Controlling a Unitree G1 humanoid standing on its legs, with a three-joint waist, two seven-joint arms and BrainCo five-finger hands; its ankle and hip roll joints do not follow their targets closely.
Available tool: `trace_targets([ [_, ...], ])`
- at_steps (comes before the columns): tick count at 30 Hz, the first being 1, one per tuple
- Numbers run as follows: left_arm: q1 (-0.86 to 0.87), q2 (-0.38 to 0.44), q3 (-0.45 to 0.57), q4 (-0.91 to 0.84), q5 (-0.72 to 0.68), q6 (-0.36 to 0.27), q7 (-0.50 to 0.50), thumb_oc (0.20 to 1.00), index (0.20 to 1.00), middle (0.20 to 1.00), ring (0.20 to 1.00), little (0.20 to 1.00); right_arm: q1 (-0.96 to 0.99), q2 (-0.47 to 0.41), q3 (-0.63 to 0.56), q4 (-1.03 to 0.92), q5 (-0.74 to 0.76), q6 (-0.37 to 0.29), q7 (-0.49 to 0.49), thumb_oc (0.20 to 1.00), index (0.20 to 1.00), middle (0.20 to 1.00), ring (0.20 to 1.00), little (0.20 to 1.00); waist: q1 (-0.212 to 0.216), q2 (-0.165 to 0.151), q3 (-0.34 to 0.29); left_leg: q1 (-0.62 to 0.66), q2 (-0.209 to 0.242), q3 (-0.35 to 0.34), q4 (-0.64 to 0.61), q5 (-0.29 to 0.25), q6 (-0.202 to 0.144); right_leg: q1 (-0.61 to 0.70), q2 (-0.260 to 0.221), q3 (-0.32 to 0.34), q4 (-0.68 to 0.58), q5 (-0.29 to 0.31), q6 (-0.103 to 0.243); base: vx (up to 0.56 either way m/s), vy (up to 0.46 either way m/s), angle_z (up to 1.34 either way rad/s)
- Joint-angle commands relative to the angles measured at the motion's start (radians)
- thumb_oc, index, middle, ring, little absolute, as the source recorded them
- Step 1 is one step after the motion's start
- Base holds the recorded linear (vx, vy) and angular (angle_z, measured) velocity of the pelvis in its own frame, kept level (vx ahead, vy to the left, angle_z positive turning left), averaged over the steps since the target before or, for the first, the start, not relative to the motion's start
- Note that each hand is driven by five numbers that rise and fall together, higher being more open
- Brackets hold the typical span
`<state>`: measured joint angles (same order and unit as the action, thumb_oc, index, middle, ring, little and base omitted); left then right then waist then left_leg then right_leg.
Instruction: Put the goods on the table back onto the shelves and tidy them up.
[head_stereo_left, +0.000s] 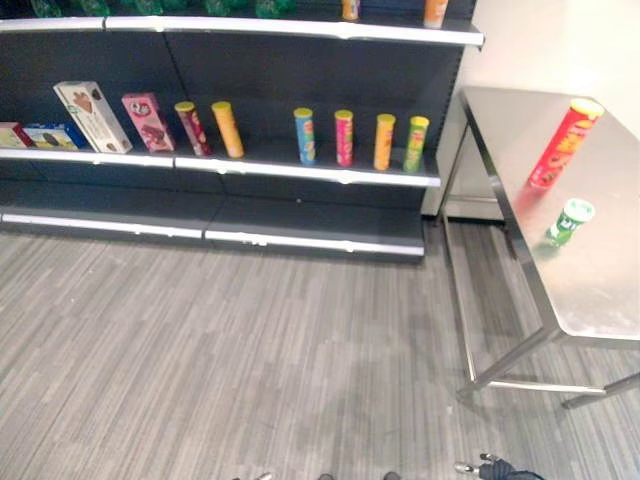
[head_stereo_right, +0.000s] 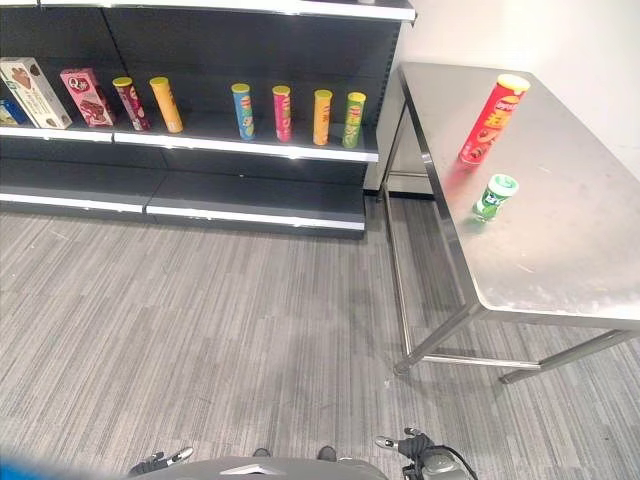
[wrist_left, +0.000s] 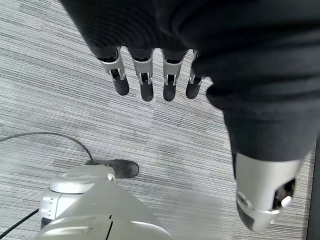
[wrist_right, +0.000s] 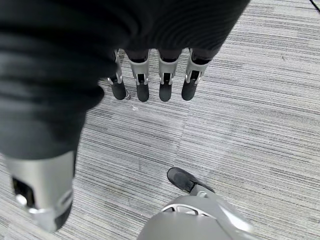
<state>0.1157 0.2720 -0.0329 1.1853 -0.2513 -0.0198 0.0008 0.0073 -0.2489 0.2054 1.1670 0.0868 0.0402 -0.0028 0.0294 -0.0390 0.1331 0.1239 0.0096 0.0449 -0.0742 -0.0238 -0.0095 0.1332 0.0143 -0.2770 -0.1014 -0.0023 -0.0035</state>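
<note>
Left hand (wrist_left: 150, 75) hanging over grey floor (head_stereo_left: 250, 340), fingers straight and relaxed, holding nothing — right hand (wrist_right: 150, 80) likewise. On shelf (head_stereo_left: 300, 168), boxes at left end, then upright tubes (head_stereo_left: 344, 137) in a row. On counter (head_stereo_right: 560, 250), tall red can (head_stereo_right: 492, 118) near left edge — short green can (head_stereo_right: 494, 196) just beside.

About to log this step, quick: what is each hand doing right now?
Left hand: open, fingers straight, holding nothing, over the floor.
Right hand: open, fingers straight, holding nothing, over the floor.
</note>
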Motion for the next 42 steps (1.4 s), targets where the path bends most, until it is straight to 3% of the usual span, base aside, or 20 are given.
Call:
trace_targets([
  [1, -0.065, 0.008, -0.008, 0.047, 0.019, -0.013, 0.022, 1.0, 1.0, 1.0, 1.0, 1.0, -0.054, -0.025, 0.022, 0.031, 0.002, -0.013, -0.008, 1.0, 1.0, 1.0, 1.0, 1.0, 0.003, -0.029, 0.034, -0.003, 0.075, -0.047, 0.015, -0.022, -0.078, -0.006, -0.084, 0.029, 0.014, -0.032, 0.102, -0.03, -0.091, 0.12],
  [3, -0.077, 0.01, -0.008, 0.036, -0.011, -0.019, 0.024, 1.0, 1.0, 1.0, 1.0, 1.0, -0.062, -0.029, 0.026, 0.031, 0.006, -0.017, -0.008, 1.0, 1.0, 1.0, 1.0, 1.0, 0.01, -0.043, 0.058, -0.098, 0.065, -0.061, 0.175, -0.05, -0.091, -0.014, -0.085, 0.024, 0.014, -0.036, 0.087, -0.09, -0.161, 0.24],
  [4, -0.095, 0.011, -0.016, 0.018, -0.031, -0.023, 0.029, 1.0, 1.0, 1.0, 1.0, 1.0, -0.071, -0.04, 0.026, 0.018, 0.015, -0.02, -0.011, 1.0, 1.0, 1.0, 1.0, 1.0, 0.02, -0.057, 0.098, -0.214, 0.046, -0.073, 0.356, -0.035, -0.109, -0.013, -0.091, 0.018, 0.014, -0.041, 0.069, -0.11, -0.146, 0.24],
  [5, -0.095, 0.011, -0.016, 0.018, -0.031, -0.022, 0.029, 1.0, 1.0, 1.0, 1.0, 1.0, -0.072, -0.04, 0.026, 0.018, 0.015, -0.019, -0.011, 1.0, 1.0, 1.0, 1.0, 1.0, 0.017, -0.055, 0.095, -0.225, 0.047, -0.077, 0.367, -0.04, -0.109, -0.017, -0.089, 0.014, 0.014, -0.041, 0.068, -0.09, -0.152, 0.28],
  [7, -0.101, -0.003, -0.009, 0.006, -0.076, -0.028, 0.035, 1.0, 1.0, 1.0, 1.0, 1.0, -0.077, -0.051, 0.018, 0.021, 0.022, -0.018, -0.017, 1.0, 1.0, 1.0, 1.0, 1.0, 0.032, -0.051, 0.122, -0.339, 0.045, -0.096, 0.508, 0.036, -0.112, 0.009, -0.077, 0.002, 0.014, -0.059, 0.053, 0.04, -0.076, 0.34],
  [9, -0.102, -0.003, -0.009, 0.006, -0.076, -0.028, 0.035, 1.0, 1.0, 1.0, 1.0, 1.0, -0.077, -0.052, 0.018, 0.021, 0.022, -0.018, -0.017, 1.0, 1.0, 1.0, 1.0, 1.0, 0.031, -0.05, 0.12, -0.342, 0.045, -0.098, 0.511, 0.035, -0.113, 0.007, -0.076, 0.001, 0.014, -0.059, 0.053, 0.11, -0.007, 0.03],
  [11, -0.083, -0.014, 0.012, 0.004, -0.112, -0.032, 0.034, 1.0, 1.0, 1.0, 1.0, 1.0, -0.073, -0.054, 0.021, 0.017, 0.021, -0.02, -0.015, 1.0, 1.0, 1.0, 1.0, 1.0, 0.053, -0.046, 0.1, -0.354, 0.064, -0.069, 0.32, 0.048, -0.098, 0.028, -0.064, 0.009, 0.014, -0.092, 0.068, 0.37, 0.091, 0.06],
  [12, -0.072, -0.015, 0.015, 0.004, -0.115, -0.033, 0.035, 1.0, 1.0, 1.0, 1.0, 1.0, -0.07, -0.054, 0.03, 0.018, 0.01, -0.02, -0.016, 1.0, 1.0, 1.0, 1.0, 1.0, 0.075, -0.029, 0.095, -0.419, 0.094, -0.093, 0.195, 0.129, -0.102, 0.054, -0.046, 0.028, 0.014, -0.128, 0.07, 0.44, 0.15, 0.03],
  [14, -0.07, -0.012, 0.011, 0.008, -0.111, -0.034, 0.037, 1.0, 1.0, 1.0, 1.0, 1.0, -0.071, -0.056, 0.031, 0.025, 0.006, -0.021, -0.021, 1.0, 1.0, 1.0, 1.0, 1.0, 0.094, -0.021, 0.098, -0.476, 0.111, -0.107, 0.055, 0.185, -0.121, 0.098, -0.035, 0.065, 0.014, -0.172, 0.07, 0.41, 0.132, -0.09],
  [19, -0.063, -0.006, 0.016, 0.025, -0.086, -0.031, 0.03, 1.0, 1.0, 1.0, 1.0, 1.0, -0.074, -0.049, 0.028, 0.039, 0.001, -0.023, -0.02, 1.0, 1.0, 1.0, 1.0, 1.0, 0.112, -0.018, 0.078, -0.466, 0.138, -0.057, -0.012, 0.207, -0.131, 0.134, -0.037, 0.107, 0.014, -0.192, 0.082, 0.24, 0.146, -0.4],
  [20, -0.054, -0.002, 0.019, 0.025, -0.069, -0.026, 0.027, 1.0, 1.0, 1.0, 1.0, 1.0, -0.069, -0.04, 0.026, 0.045, -0.006, -0.023, -0.02, 1.0, 1.0, 1.0, 1.0, 1.0, 0.118, -0.01, 0.061, -0.437, 0.139, -0.054, -0.008, 0.255, -0.133, 0.149, -0.04, 0.126, 0.014, -0.197, 0.091, 0.44, 0.41, -0.78],
  [22, -0.05, 0.011, 0.028, 0.027, -0.055, -0.021, 0.029, 1.0, 1.0, 1.0, 1.0, 1.0, -0.069, -0.023, 0.013, 0.04, 0.003, -0.022, -0.018, 1.0, 1.0, 1.0, 1.0, 1.0, 0.115, -0.025, 0.038, -0.408, 0.138, -0.034, 0.011, 0.258, -0.119, 0.159, -0.074, 0.139, 0.023, -0.18, 0.119, 0.41, 0.383, -1.1],
  [28, -0.064, 0.045, 0.007, -0.002, -0.033, -0.019, 0.026, 1.0, 1.0, 1.0, 1.0, 1.0, -0.07, -0.012, -0.026, 0.032, 0.029, -0.017, -0.02, 1.0, 1.0, 1.0, 1.0, 1.0, 0.086, -0.054, 0.006, -0.314, 0.072, 0.025, 0.032, 0.163, -0.038, 0.065, -0.164, 0.181, 0.257, -0.086, 0.194, 0.25, 0.289, -0.76],
  [30, -0.072, 0.057, 0.001, -0.006, -0.027, -0.017, 0.03, 1.0, 1.0, 1.0, 1.0, 1.0, -0.078, -0.019, -0.045, 0.017, 0.048, -0.016, -0.023, 1.0, 1.0, 1.0, 1.0, 1.0, 0.059, -0.044, 0.032, -0.258, 0.034, 0.043, 0.041, 0.105, 0.012, -0.059, -0.205, 0.193, 0.498, 0.101, 0.22, 0.16, 0.388, -0.33],
  [33, -0.074, 0.065, 0.001, 0.001, -0.019, -0.014, 0.03, 1.0, 1.0, 1.0, 1.0, 1.0, -0.078, -0.017, -0.057, 0.013, 0.052, -0.014, -0.025, 1.0, 1.0, 1.0, 1.0, 1.0, 0.027, -0.011, 0.06, -0.16, 0.021, 0.048, 0.013, 0.06, 0.04, -0.173, -0.265, 0.127, 0.678, 0.175, 0.208, 0.2, 0.358, -0.12],
  [36, -0.076, 0.065, 0.0, 0.014, -0.007, -0.009, 0.02, 1.0, 1.0, 1.0, 1.0, 1.0, -0.073, -0.017, -0.061, 0.017, 0.048, -0.012, -0.024, 1.0, 1.0, 1.0, 1.0, 1.0, 0.011, -0.004, 0.071, -0.118, 0.011, 0.043, 0.003, 0.039, 0.046, -0.195, -0.285, 0.077, 0.645, 0.166, 0.191, 0.21, 0.151, -0.18],
  [38, -0.084, 0.065, -0.005, 0.02, 0.004, -0.011, 0.014, 1.0, 1.0, 1.0, 1.0, 1.0, -0.081, -0.024, -0.06, 0.01, 0.047, -0.008, -0.026, 1.0, 1.0, 1.0, 1.0, 1.0, -0.01, -0.003, 0.104, -0.071, 0.012, 0.044, 0.0, 0.008, 0.032, -0.236, -0.264, -0.002, 0.421, 0.078, 0.171, 0.26, 0.037, -0.24],
  [39, -0.084, 0.065, -0.005, 0.02, 0.004, -0.011, 0.014, 1.0, 1.0, 1.0, 1.0, 1.0, -0.081, -0.024, -0.06, 0.01, 0.047, -0.008, -0.026, 1.0, 1.0, 1.0, 1.0, 1.0, -0.01, -0.003, 0.105, -0.07, 0.013, 0.043, 0.0, 0.007, 0.032, -0.234, -0.264, -0.003, 0.42, 0.078, 0.17, 0.42, -0.001, -0.23],
  [40, -0.091, 0.059, -0.021, 0.022, 0.038, -0.012, 0.003, 1.0, 1.0, 1.0, 1.0, 1.0, -0.083, -0.027, -0.07, 0.012, 0.047, -0.007, -0.029, 1.0, 1.0, 1.0, 1.0, 1.0, -0.035, -0.016, 0.111, -0.015, -0.007, 0.029, -0.013, -0.035, 0.022, -0.285, -0.249, -0.029, 0.201, 0.112, 0.189, 0.27, -0.015, -0.02],
  [42, -0.101, 0.061, -0.023, 0.027, 0.042, -0.021, 0.01, 1.0, 1.0, 1.0, 1.0, 1.0, -0.09, -0.024, -0.069, 0.011, 0.048, -0.005, -0.03, 1.0, 1.0, 1.0, 1.0, 1.0, -0.052, -0.021, 0.127, 0.008, 0.003, 0.029, -0.013, -0.049, 0.009, -0.322, -0.24, -0.039, 0.086, 0.17, 0.206, 0.32, -0.014, -0.02],
])
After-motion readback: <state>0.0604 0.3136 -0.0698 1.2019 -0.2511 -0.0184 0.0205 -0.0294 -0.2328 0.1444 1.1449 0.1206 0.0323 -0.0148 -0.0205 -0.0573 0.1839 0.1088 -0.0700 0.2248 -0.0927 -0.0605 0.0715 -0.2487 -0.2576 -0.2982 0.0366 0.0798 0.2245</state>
